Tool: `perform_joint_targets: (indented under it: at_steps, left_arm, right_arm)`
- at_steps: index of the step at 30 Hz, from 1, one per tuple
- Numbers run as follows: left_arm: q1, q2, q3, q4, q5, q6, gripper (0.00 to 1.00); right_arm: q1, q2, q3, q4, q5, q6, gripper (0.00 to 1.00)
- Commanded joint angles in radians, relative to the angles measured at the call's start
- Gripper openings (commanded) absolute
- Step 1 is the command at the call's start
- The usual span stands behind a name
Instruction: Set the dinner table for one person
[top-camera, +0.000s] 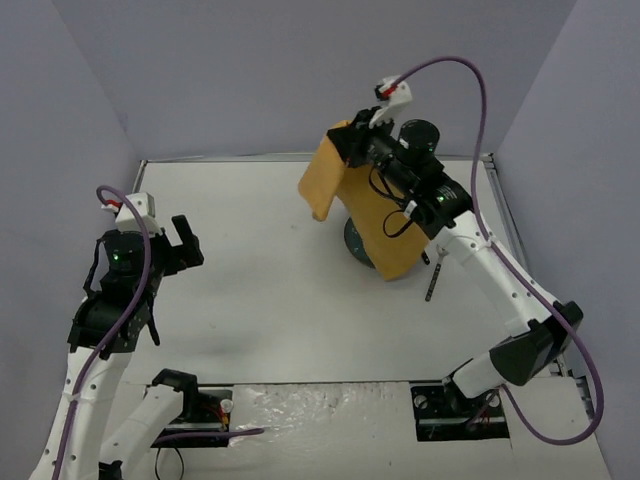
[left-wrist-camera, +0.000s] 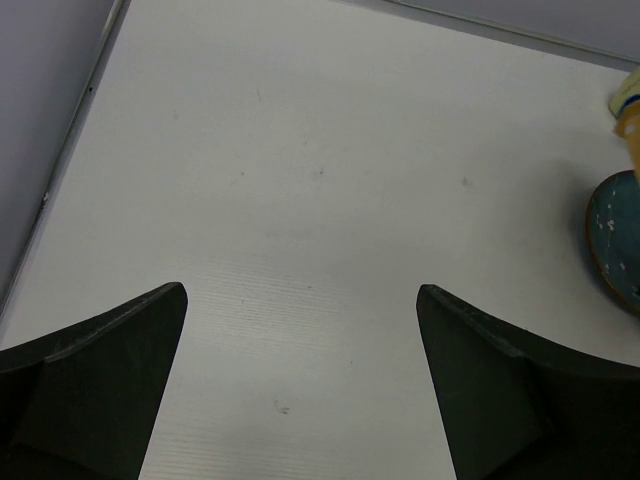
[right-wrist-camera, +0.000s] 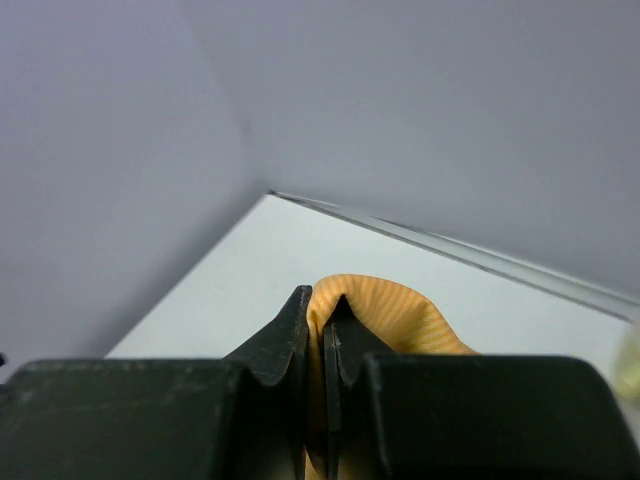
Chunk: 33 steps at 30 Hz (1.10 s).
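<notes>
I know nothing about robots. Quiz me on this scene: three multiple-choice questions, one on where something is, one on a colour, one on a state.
1. Where is the cloth? A lying flat; B hanging in the air from the right gripper; C crumpled in a heap.
2. What colour is the plate? A red; B teal; C white.
3. How is the left gripper? A open, empty; B shut on the cloth; C shut on the plate.
Answers: 1 B, the right wrist view shows the jaws pinching its orange edge, and from above it hangs in front of the plate. 2 B, the left wrist view shows its teal surface. 3 A, its jaws stand wide apart with nothing between them.
</notes>
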<state>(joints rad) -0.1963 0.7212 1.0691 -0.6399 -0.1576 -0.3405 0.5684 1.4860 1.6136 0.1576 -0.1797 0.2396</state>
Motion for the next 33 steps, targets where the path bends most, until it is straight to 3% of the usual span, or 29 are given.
perform_joint_targets:
  at_steps: [1, 3, 7, 12, 16, 21, 23, 25, 27, 31, 33]
  left_arm:
    - [0.003, -0.027, 0.078, 0.025, -0.028, 0.011, 0.97]
    - [0.003, -0.044, 0.096, 0.009, -0.051, 0.012, 0.97]
    - [0.003, -0.081, 0.121, -0.044, -0.091, 0.008, 0.97]
    - [0.003, -0.128, 0.1, -0.105, -0.134, 0.0, 0.97]
    - [0.003, -0.152, 0.048, -0.158, -0.136, -0.032, 0.97]
    - [0.003, -0.147, -0.057, -0.158, -0.077, -0.074, 0.97]
    - [0.003, -0.126, -0.086, -0.135, -0.049, -0.089, 0.97]
    - [0.003, -0.081, -0.118, -0.102, -0.007, -0.104, 0.97]
    - [0.001, -0.016, -0.143, -0.061, 0.053, -0.115, 0.97]
    - [-0.067, 0.135, -0.159, 0.027, 0.135, -0.151, 0.97]
    - [-0.131, 0.212, -0.143, 0.064, 0.091, -0.157, 0.97]
  right_arm:
    - [0.113, 0.143, 0.245, 0.135, -0.299, 0.02, 0.0]
    - [0.182, 0.18, 0.312, 0.157, -0.323, -0.032, 0.0]
    - [0.205, 0.195, 0.307, 0.205, -0.396, -0.056, 0.0]
    - [0.208, 0.145, 0.046, 0.235, -0.414, -0.068, 0.04]
    - [0.204, 0.115, -0.248, 0.168, -0.312, -0.114, 0.21]
    - [0.148, 0.106, -0.577, 0.147, -0.238, -0.057, 0.43]
    - [0.116, 0.097, -0.616, 0.131, -0.216, -0.025, 0.54]
    - [0.074, 0.068, -0.643, 0.124, -0.2, -0.006, 0.73]
    - [0.043, 0.036, -0.643, 0.105, -0.155, -0.003, 0.84]
    - [0.0, -0.005, -0.612, 0.048, -0.067, 0.007, 0.91]
    - [-0.019, -0.025, -0.607, 0.021, 0.022, 0.042, 0.92]
